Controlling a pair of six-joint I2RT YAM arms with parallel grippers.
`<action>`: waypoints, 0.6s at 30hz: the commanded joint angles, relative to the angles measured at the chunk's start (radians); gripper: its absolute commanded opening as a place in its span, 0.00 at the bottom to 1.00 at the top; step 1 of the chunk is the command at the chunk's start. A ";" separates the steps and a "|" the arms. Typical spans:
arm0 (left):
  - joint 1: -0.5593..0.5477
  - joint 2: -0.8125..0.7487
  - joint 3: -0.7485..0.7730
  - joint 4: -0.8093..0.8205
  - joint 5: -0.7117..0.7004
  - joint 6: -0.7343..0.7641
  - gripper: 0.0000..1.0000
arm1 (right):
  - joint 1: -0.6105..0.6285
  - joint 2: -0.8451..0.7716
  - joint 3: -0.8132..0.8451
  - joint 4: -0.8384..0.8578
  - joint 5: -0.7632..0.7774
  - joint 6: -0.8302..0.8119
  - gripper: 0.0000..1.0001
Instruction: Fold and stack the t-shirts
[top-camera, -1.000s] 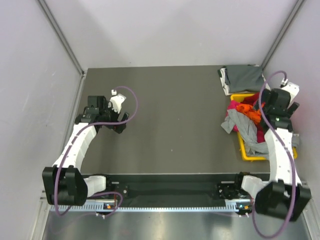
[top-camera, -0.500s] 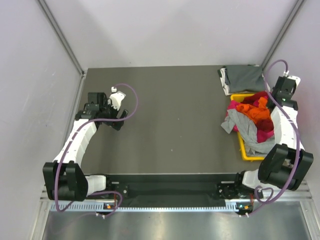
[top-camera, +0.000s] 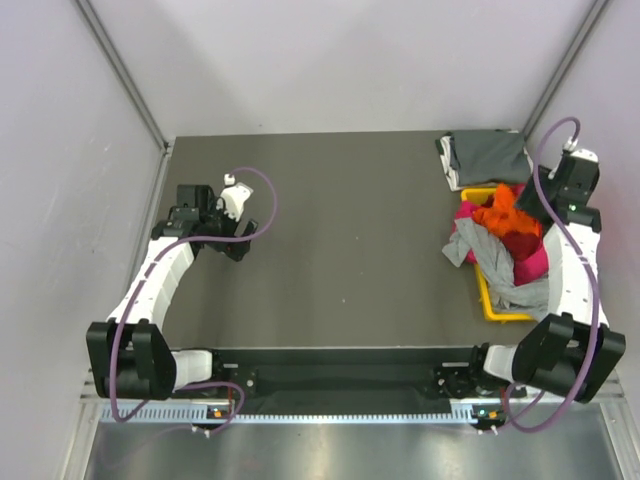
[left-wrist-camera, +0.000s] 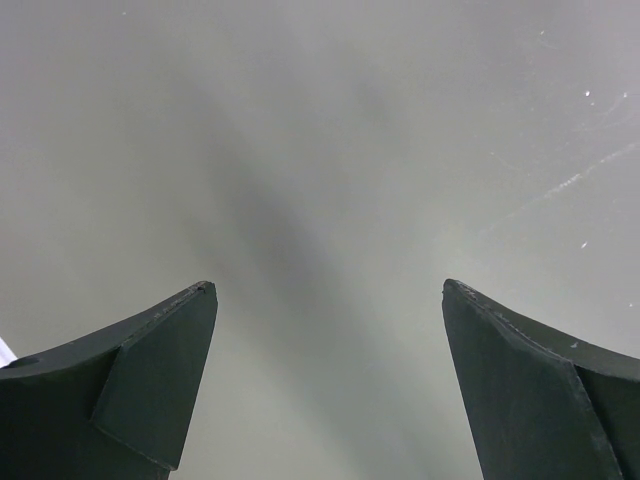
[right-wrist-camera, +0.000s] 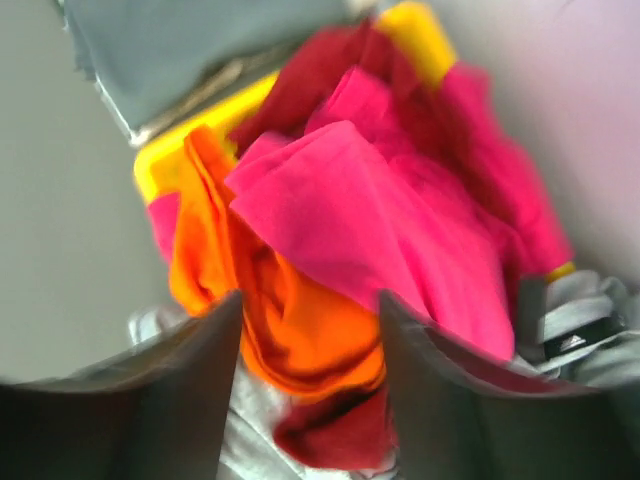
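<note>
Lying folded at one o'clock, one dark grey cotton t-shirt (top-camera: 490, 155) looks done, crumpled coloured cotton shirts (top-camera: 505, 230) await folding; left gripper (left-wrist-camera: 326, 285) wide, right gripper (right-wrist-camera: 310, 297) hold unclear.

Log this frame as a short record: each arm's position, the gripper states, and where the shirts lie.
left gripper: open, over the bare table, holding nothing
right gripper: above the shirts in the yellow bin; fingers apart, view blurred, grip unclear
in the bin: pink shirt, orange shirt, dark red shirt, all crumpled
light grey shirt: spilling over the bin's left rim
dark grey shirt: flat on the table at the far right corner, beyond the bin
</note>
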 joint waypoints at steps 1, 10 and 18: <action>0.004 0.005 0.004 0.018 0.042 0.010 0.99 | -0.011 -0.044 -0.110 0.083 -0.080 0.081 0.60; 0.004 0.033 -0.004 0.031 0.044 0.028 0.99 | 0.020 0.132 0.064 0.096 0.040 -0.038 0.73; 0.004 0.041 0.004 0.029 0.021 0.034 0.99 | 0.026 0.247 0.083 0.064 0.196 -0.029 0.69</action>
